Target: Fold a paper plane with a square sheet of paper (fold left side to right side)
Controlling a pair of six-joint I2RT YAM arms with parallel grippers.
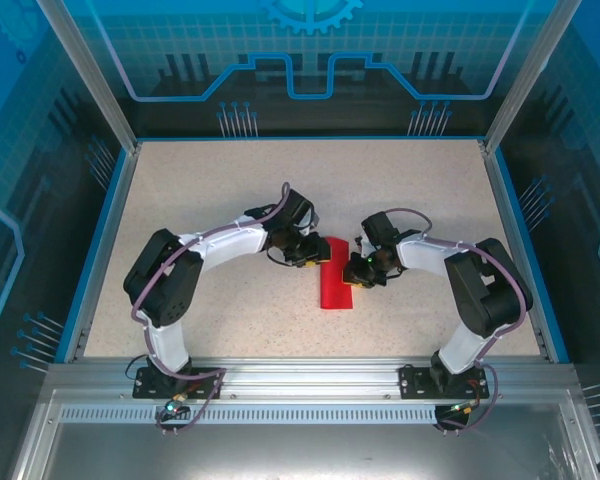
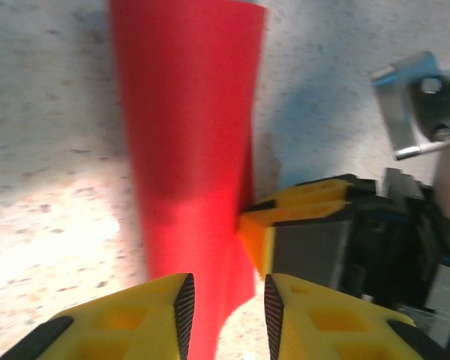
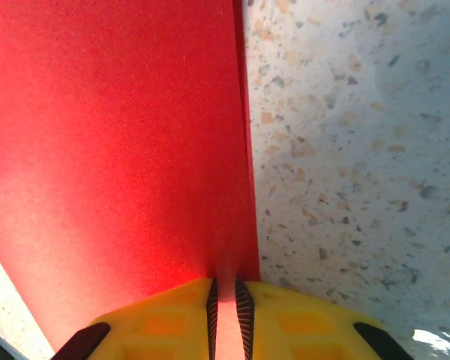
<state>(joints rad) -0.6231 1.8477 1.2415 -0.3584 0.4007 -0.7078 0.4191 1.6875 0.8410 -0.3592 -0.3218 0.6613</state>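
On the speckled table (image 1: 200, 200), between two robot arms, a paper plane appears to be at its first crease. At left, the left gripper (image 2: 226, 304) hovers low at one end of the red sheet of paper (image 2: 187, 150). Its yellow fingers (image 2: 127, 326) are apart, and the sheet's edge lies in the gap without being pinched. At centre, the sheet lies doubled into a long narrow strip, flat on the table. At right, the right gripper (image 3: 225, 296) has its fingers slightly apart near the strip's long right edge, the paper lying flat beneath them. The left-to-right fold looks made but not yet pressed. The next move likely calls for the left fingers to flatten the folded side while the right keeps the free edges aligned. No container figures in the scene.
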